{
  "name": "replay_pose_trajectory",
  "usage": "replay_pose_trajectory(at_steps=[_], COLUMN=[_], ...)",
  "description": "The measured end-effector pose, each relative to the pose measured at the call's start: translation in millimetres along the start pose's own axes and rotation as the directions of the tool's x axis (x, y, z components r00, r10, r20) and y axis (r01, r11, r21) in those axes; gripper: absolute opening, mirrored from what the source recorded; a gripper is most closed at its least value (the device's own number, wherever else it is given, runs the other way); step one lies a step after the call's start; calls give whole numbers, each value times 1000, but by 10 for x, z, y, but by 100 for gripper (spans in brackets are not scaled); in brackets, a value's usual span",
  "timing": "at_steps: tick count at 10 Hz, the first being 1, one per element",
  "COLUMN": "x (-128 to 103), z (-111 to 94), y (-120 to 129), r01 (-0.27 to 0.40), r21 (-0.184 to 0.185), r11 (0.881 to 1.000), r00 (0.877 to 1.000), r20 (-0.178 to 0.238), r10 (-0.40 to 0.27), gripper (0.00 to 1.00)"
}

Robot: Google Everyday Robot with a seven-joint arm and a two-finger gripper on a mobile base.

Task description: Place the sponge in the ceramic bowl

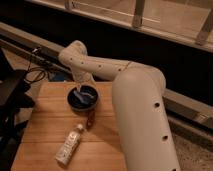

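The dark ceramic bowl point(82, 99) stands at the back of the wooden table point(45, 130). A light-blue patch, the sponge point(86, 93), shows at the bowl's inside, just under the arm's end. My gripper point(80, 89) hangs over the bowl, reaching down from the white arm point(100, 67) that comes in from the right. The sponge rests in the bowl and is no longer held.
A reddish-brown elongated object point(90, 119) lies just in front of the bowl. A clear plastic bottle point(69, 144) lies on its side nearer the table's front. Dark equipment and cables point(20, 85) stand to the left. The arm's large white body point(142, 125) fills the right.
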Motion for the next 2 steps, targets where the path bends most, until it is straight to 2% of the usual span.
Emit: replay_pose_trajectory(at_steps=[2], x=[-9], z=[-13], y=[-5], r01=[2], r21=[-2], r11=[1000], r00=[1000], r20=[2], r10=[-2], gripper=[61])
